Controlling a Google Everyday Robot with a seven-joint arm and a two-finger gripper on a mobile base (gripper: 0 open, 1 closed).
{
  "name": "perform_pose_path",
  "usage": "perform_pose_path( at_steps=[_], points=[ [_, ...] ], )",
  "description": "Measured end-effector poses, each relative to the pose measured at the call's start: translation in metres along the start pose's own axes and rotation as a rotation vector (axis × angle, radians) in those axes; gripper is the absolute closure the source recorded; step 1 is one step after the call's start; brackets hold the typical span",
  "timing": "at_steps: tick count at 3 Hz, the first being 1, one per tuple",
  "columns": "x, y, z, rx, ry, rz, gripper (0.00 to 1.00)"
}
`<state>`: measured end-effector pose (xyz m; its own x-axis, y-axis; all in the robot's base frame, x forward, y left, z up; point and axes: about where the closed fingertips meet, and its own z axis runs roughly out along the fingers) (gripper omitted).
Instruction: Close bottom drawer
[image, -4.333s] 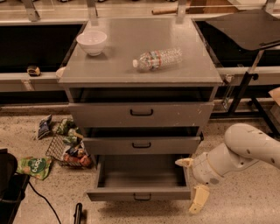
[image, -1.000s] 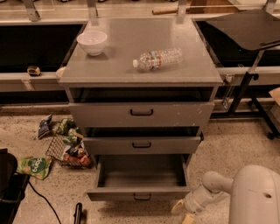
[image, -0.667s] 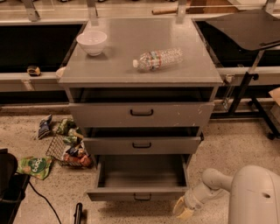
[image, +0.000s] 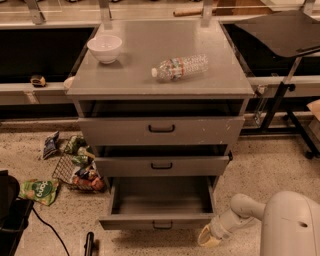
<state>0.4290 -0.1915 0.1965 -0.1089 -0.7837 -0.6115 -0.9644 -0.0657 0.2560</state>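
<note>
At the foot of the grey metal cabinet (image: 160, 131), the bottom drawer (image: 150, 220) — the lowest, short-fronted one with the small black pull handle (image: 162, 225) — is pulled well out, and nothing is seen inside it. The pale-tipped gripper (image: 206, 236) is held low just beside the drawer's right front corner, probably so the front can be pushed in; it is closed. A white bowl (image: 104, 48) and a clear plastic bottle (image: 180, 66) are seen on the worktop (image: 135, 80).
</note>
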Motion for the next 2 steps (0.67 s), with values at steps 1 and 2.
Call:
perform_pose_path(
  at_steps=[1, 2],
  points=[
    [0.012, -0.020, 0.008, 0.065, 0.019, -0.052, 1.00],
    [0.019, -0.041, 0.009, 0.107, 0.032, -0.076, 0.82]
  ],
)
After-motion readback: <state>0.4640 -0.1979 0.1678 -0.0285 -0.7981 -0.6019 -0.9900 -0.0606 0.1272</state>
